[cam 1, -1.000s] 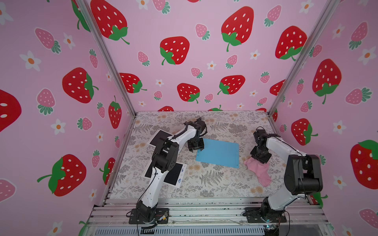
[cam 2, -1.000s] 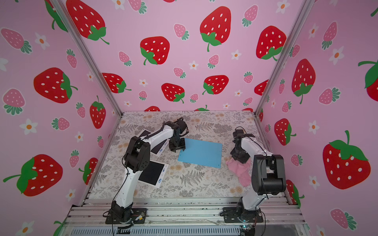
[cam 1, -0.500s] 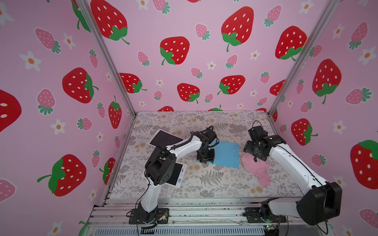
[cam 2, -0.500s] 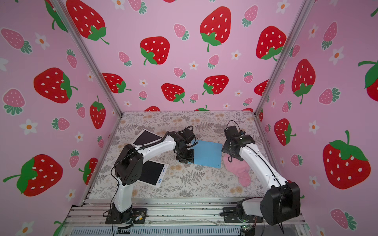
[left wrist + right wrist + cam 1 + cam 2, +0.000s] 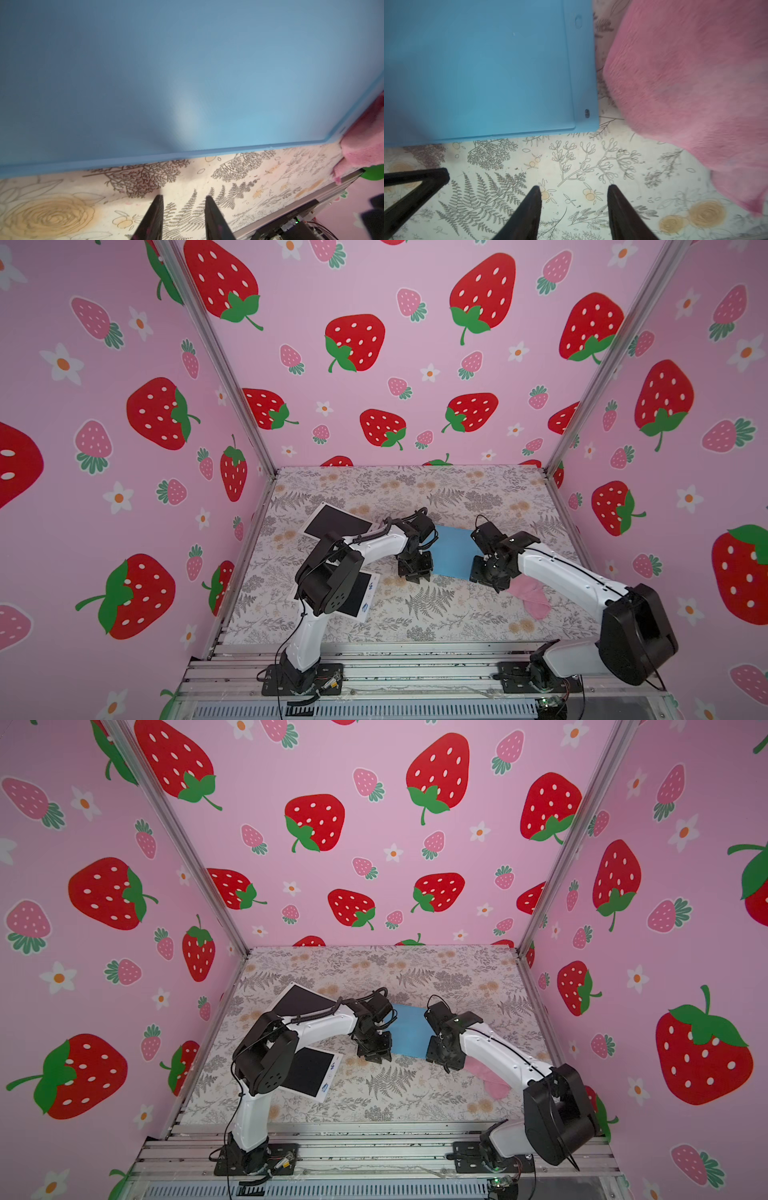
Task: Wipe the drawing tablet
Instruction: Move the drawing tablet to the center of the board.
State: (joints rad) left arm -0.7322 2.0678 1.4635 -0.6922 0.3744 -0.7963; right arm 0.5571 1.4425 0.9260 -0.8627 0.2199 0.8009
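Tablet pick-up is the step in hand: both grippers' fingers [image 5: 573,207] stand parted, holding nothing; next, the grippers must grasp the blue tablet beside the pink cloth

Bright sky-blue drawing tablet [image 5: 453,549] sits plain and unpatterned in both top views [image 5: 409,1029], and right by it a fuzzy pink cloth [image 5: 530,595], the same solid pink up close in the right wrist view [image 5: 685,83]. Underneath, the desk [image 5: 457,489] wears a cream cover printed with grey ferns and leafy sprigs and pale orange-yellow blooms, while the walls [image 5: 415,377] are pink with big red strawberries, green leaves, smaller pink berries and white flowers. Two more tablets, one [image 5: 338,522] black-screened with a white border, the other [image 5: 355,593] black on white too, and the arms [image 5: 374,545] are white with black joints, black right down to each gripper.
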